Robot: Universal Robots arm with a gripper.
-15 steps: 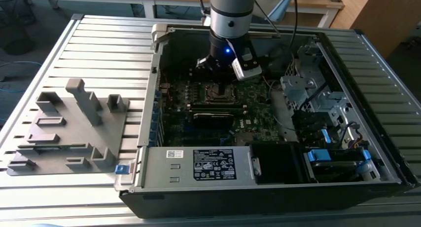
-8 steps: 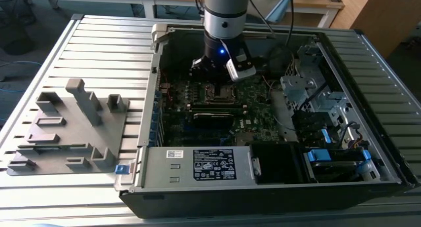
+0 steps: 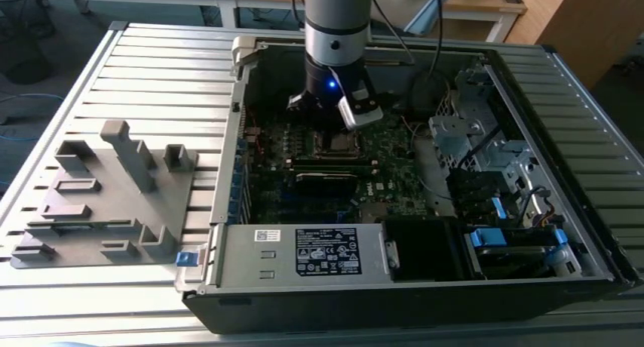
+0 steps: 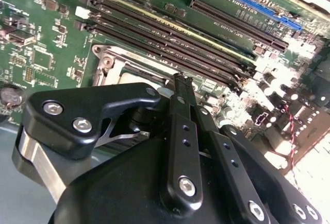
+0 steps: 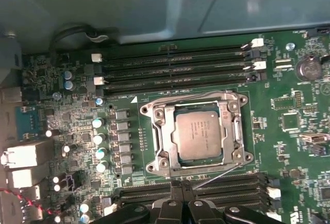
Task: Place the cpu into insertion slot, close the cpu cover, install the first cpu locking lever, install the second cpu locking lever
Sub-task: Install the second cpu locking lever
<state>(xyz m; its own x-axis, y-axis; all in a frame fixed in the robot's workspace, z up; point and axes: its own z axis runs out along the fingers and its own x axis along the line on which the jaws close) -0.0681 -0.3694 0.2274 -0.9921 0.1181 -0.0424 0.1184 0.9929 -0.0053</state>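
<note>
Your jaws stand together, tips meeting with no gap, as both wrist views show. They hang just beside the socket's (image 3: 335,143) edge, close over a thin wire lever (image 5: 221,174) that angles out from that side. Whether the tips pinch the wire or merely sit above it cannot be told.

The chip (image 5: 198,134) lies flat in the socket, its dull metal top showing through the window of the cover frame (image 5: 161,131). The frame is down around it. A second lever (image 5: 238,131) runs along another side of the frame. Whether it is latched is not clear.

Handling, as a judgement:
- The chip is light, rigid and smooth-topped. Its underside and the socket contacts are fragile, so leave it undisturbed.
- The frame is thin, stiff sheet metal and should be pressed only on its rim, never on the chip.
- The levers are springy wire, slippery and narrow. Take one near its free end, squarely across the wire, and expect spring resistance.

Beyond the socket, long memory slots (image 5: 175,64) flank it on two sides of the green circuit board (image 5: 289,121). The board lies in an open computer case (image 3: 423,287) on the slatted surface (image 3: 161,68). A grey fixture block (image 3: 101,196) stands on the exterior view's left, close beside the case.
</note>
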